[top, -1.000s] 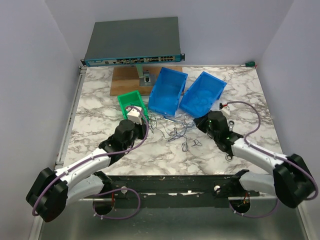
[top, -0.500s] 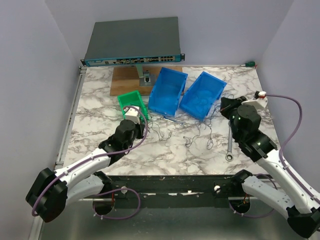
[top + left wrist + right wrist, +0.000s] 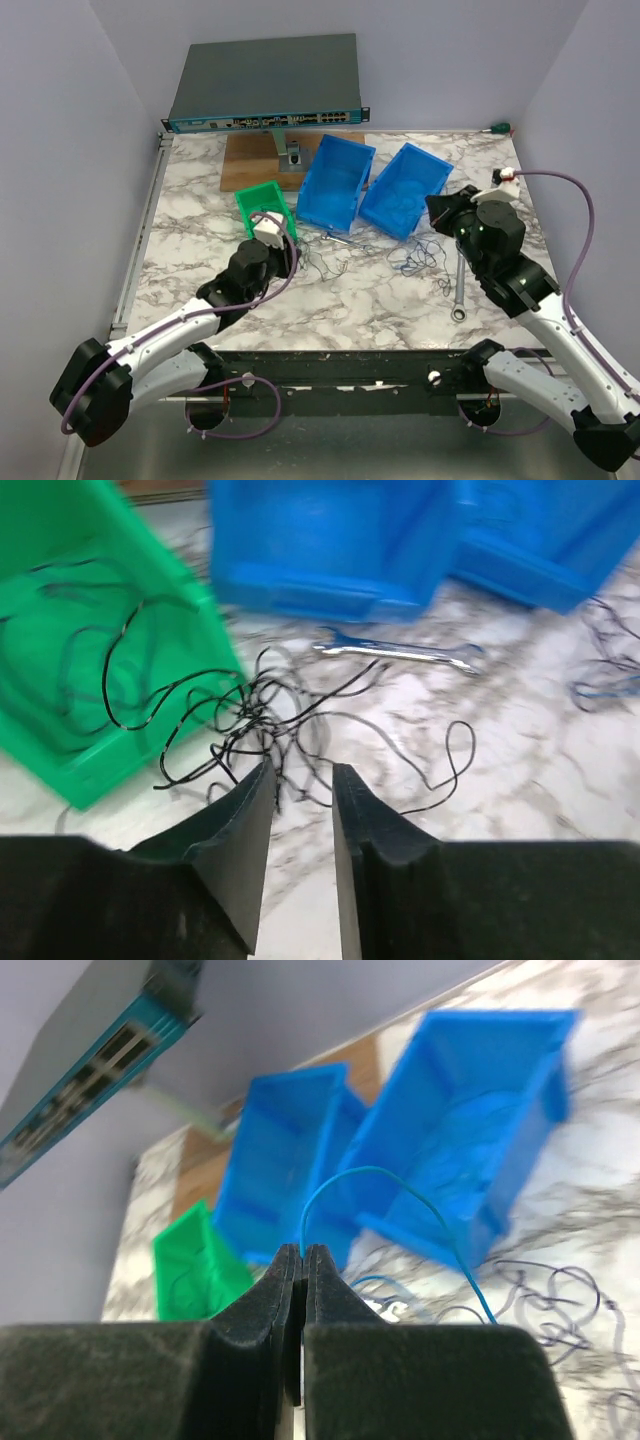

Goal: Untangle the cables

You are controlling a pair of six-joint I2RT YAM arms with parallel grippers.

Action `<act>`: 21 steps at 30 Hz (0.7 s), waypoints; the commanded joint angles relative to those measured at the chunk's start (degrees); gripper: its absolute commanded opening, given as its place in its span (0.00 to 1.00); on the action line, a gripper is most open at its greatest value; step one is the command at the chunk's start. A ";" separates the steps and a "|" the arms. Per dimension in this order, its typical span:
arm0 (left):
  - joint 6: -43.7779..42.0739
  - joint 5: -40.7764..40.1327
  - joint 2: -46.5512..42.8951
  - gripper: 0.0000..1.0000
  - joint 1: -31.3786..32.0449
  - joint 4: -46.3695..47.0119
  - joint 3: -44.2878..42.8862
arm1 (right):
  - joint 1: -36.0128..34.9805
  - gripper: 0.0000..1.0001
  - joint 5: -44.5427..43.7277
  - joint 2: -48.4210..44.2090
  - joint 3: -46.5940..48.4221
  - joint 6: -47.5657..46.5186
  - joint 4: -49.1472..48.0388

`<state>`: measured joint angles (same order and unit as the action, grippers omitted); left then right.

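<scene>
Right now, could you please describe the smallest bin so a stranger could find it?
On the marble table, three bins stand before the grey network switch. The leftmost is the green bin, by the left gripper; the blue bins beside it are bigger.

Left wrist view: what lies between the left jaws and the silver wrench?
A loose tangle of thin black cables lies before the wrench, loops reaching into the green bin; the left wrist view shows it.
</scene>
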<state>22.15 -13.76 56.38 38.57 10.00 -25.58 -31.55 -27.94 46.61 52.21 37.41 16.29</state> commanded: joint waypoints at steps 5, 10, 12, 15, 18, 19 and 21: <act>-7.61 24.54 3.47 0.60 3.39 12.06 -0.76 | -0.35 0.01 26.78 2.89 3.91 2.82 -3.69; -8.35 27.29 4.92 0.65 4.42 12.90 -1.27 | -0.27 0.01 21.87 2.72 5.25 1.32 -2.07; -8.35 27.74 5.76 0.65 4.54 12.54 -1.94 | -0.35 0.01 19.98 3.40 6.54 -0.23 -2.25; -8.27 26.86 6.15 0.65 4.68 11.69 -2.52 | -0.35 0.01 16.54 5.89 9.36 -2.45 -2.32; -8.09 24.34 5.85 0.65 4.68 11.18 -2.40 | -0.34 0.01 12.53 9.58 11.73 -4.48 -2.58; -8.01 23.66 5.78 0.64 4.68 10.42 -2.63 | -0.32 0.01 10.90 10.92 12.25 -5.40 -3.18; -8.00 22.82 5.42 0.64 4.68 9.63 -2.85 | -0.34 0.01 7.40 13.56 13.34 -6.77 -4.01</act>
<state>14.74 10.87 62.33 42.89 20.23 -26.59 -31.55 -12.58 55.88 63.00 34.94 13.87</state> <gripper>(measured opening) 0.643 0.035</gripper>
